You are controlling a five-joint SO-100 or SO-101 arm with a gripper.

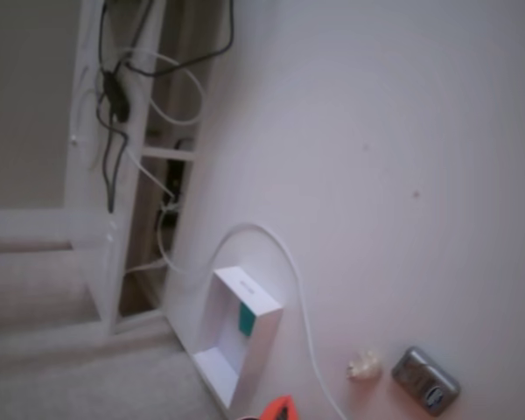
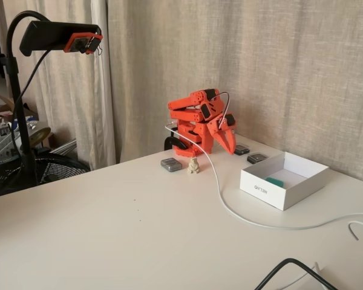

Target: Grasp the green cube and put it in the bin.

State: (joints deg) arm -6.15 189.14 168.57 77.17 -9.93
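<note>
The orange arm sits folded near the curtain-side edge of the white surface (image 2: 109, 229), its claw (image 2: 228, 140) pointing down clear of the bin (image 2: 263, 188) and holding nothing; its fingers are together. The green cube (image 2: 275, 181) already lies inside the bin, against one inner wall, seen again as a teal patch (image 1: 244, 318) in the white box (image 1: 261, 337) in the other fixed view. Nothing else shows in the bin. By these pictures the placing step looks done and the arm appears to be at rest; little seems left beyond staying clear of the box. A white cable (image 2: 230, 211) curves past the bin, with a small cream lump (image 1: 364, 366) and a grey oval gadget (image 1: 426, 380) near the arm's base.
</note>
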